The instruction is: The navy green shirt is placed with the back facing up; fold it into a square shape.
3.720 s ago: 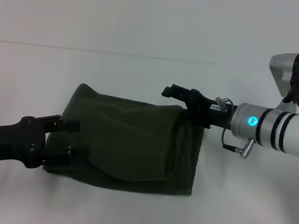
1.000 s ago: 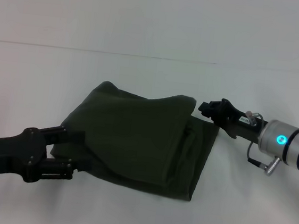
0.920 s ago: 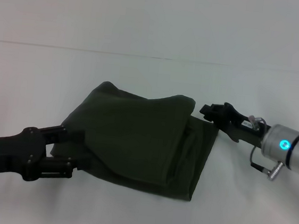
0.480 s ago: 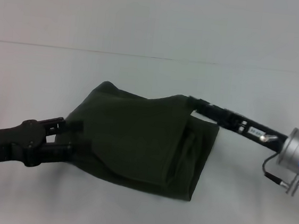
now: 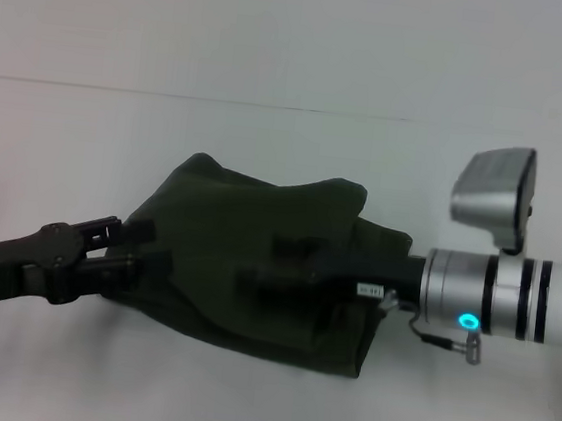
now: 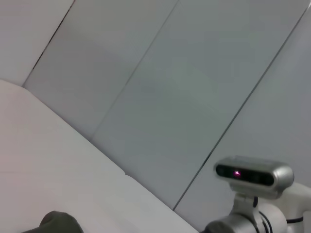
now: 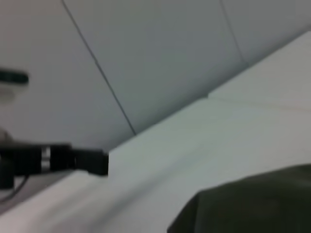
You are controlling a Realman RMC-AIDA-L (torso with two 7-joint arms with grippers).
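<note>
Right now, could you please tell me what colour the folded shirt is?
The navy green shirt is plain dark olive green, clearest in the head view.

Even, soft overhead light washes the white tabletop (image 5: 241, 397); faint shadows hug the dark olive-green cotton shirt (image 5: 245, 267) at six o'clock. The right wrist view is motion-blurred throughout.

My work surface is a plain white table (image 5: 241, 397), running back to a pale wall. Lying directly on it is the navy green shirt (image 5: 226, 255), folded into a thick, lumpy bundle whose far edge bulges up. Around the shirt on every side there's bare white tabletop.
</note>
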